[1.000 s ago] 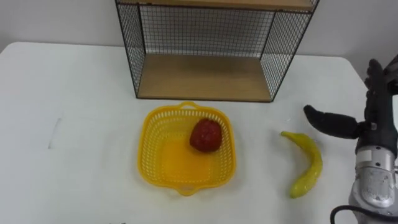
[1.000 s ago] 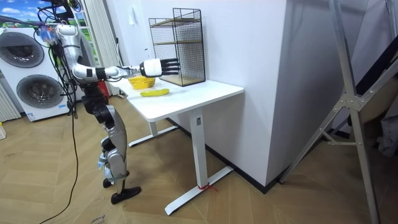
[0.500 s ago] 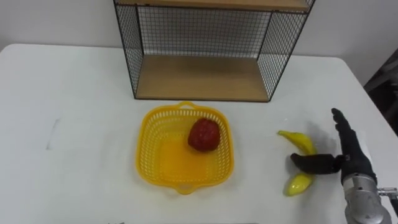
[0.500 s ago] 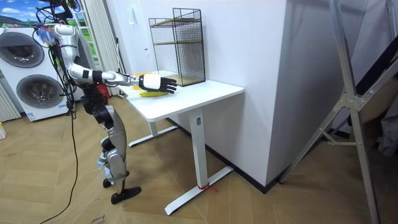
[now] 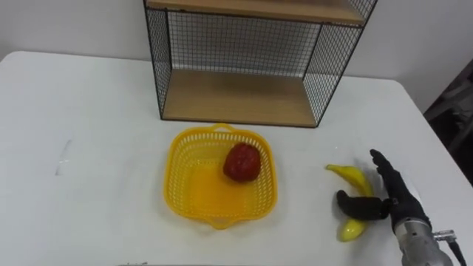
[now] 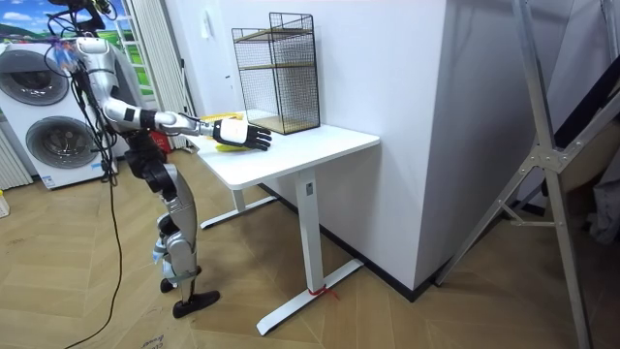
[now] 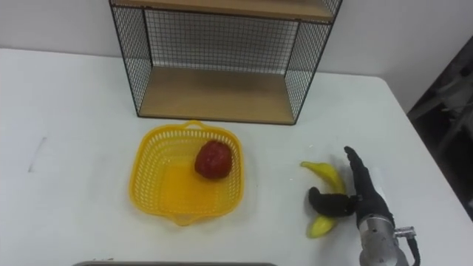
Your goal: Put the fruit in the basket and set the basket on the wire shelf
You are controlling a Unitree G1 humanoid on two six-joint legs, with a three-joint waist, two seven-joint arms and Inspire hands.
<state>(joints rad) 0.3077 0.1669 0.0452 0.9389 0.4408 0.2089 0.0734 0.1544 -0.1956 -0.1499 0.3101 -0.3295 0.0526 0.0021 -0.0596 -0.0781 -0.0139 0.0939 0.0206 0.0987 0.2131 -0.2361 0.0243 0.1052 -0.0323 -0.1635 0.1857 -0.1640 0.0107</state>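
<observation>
On the tabletop, left eye view: right hand over the one banana, thumb across it, fingers straight, not clamped. One red fruit lies in the one basket, one wire shelf behind. Room view: robot stands at the tabletop's end, arm outstretched. Right eye view: same layout. Step, as judged: grasping the banana. Next: close, lift, carry to basket.

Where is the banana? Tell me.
In the eye views the banana lies on the white table at the right, just right of the yellow basket, under the thumb of the right hand.
</observation>
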